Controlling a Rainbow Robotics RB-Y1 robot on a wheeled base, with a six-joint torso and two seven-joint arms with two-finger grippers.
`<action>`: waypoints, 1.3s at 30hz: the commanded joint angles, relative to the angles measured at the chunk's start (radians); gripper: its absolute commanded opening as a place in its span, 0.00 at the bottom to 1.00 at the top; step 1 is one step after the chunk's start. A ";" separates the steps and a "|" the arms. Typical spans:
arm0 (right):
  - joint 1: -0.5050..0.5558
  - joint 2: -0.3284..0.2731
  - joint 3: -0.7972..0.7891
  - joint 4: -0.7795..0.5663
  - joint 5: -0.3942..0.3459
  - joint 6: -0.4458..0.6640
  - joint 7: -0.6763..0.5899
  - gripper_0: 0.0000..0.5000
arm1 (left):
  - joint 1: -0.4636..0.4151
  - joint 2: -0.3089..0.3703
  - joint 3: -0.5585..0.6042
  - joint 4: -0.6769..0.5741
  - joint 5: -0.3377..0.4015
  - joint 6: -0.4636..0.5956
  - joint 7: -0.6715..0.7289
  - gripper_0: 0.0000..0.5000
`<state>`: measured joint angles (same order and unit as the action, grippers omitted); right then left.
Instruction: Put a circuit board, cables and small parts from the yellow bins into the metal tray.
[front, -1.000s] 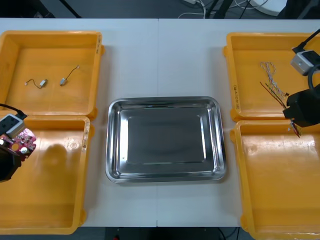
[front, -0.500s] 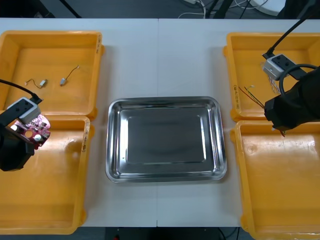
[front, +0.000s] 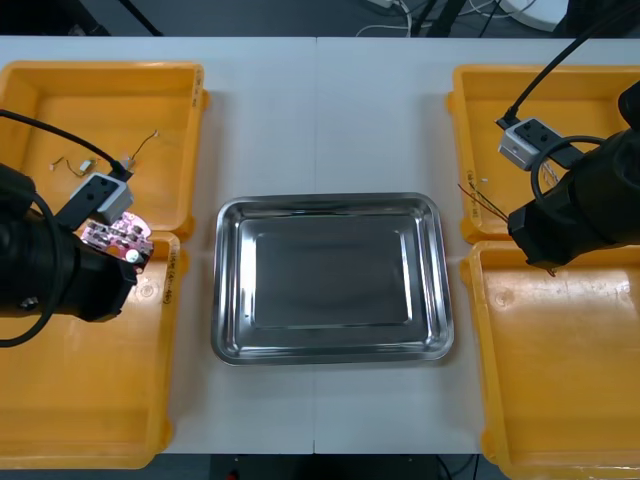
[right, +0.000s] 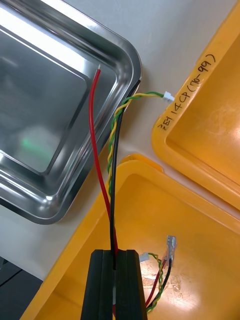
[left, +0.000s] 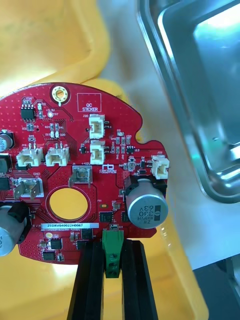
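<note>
**Carry phase, both arms loaded.** Circuit board (front: 118, 240): round, red, held at its green connector edge between the narrow-set fingers of the L gripper (left: 113, 247). It is over the wall shared by the two L-side yellow bins, near their tray-side corners. 1 s ago it hung at the table's L edge over the near-L bin (front: 90, 400). It has since come inward, approx. halfway to the metal tray (front: 330, 199).

Cable bundle (right: 111, 165) (red, black, yellow-green twist): pinched in the R gripper (right: 119, 257), fingers almost together on the wires. It has likewise left the table's R edge. Its free ends now lie over the tray's R far corner and the table strip beside the far-R bin (front: 470, 150).

Meaning: both pick-ups look done and transfer is under way. The tray is bare, so nothing is delivered yet.

Surroundings:
- Small metal parts (front: 84, 167) w/ thin leads lie in the far-L bin (front: 100, 72), not yet collected.
- The near-R bin (front: 480, 350) sits under the R gripper.
- A connector end (right: 170, 247) w/ like-coloured wires shows beside the R fingers. Whether it belongs to the held bundle cannot be told.

Obstacles:
- Bin walls and the tray rim cross each path.
- The limp cable ends may drag on the rim.
- Both arms converge on one tray, so clearance btw. them needs watching.
</note>
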<state>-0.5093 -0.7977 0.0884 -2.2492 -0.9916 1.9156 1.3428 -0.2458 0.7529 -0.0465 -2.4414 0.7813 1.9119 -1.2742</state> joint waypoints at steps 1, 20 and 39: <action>-0.034 0.011 0.019 -0.044 0.010 0.004 -0.036 0.00 | -0.070 -0.040 -0.090 -0.034 -0.054 0.008 0.131 0.00; -0.032 0.012 0.036 -0.052 0.025 0.004 -0.051 0.00 | -0.194 -0.112 -0.414 0.010 -0.177 0.008 0.430 0.00; -0.023 0.014 0.036 -0.050 0.025 0.004 -0.050 0.00 | -0.274 -0.193 -0.667 0.214 -0.341 -0.086 0.588 0.00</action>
<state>-0.5102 -0.7944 0.1132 -2.2723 -0.9738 1.9156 1.3407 -0.4815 0.5841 -0.6724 -2.2351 0.4624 1.8675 -0.8016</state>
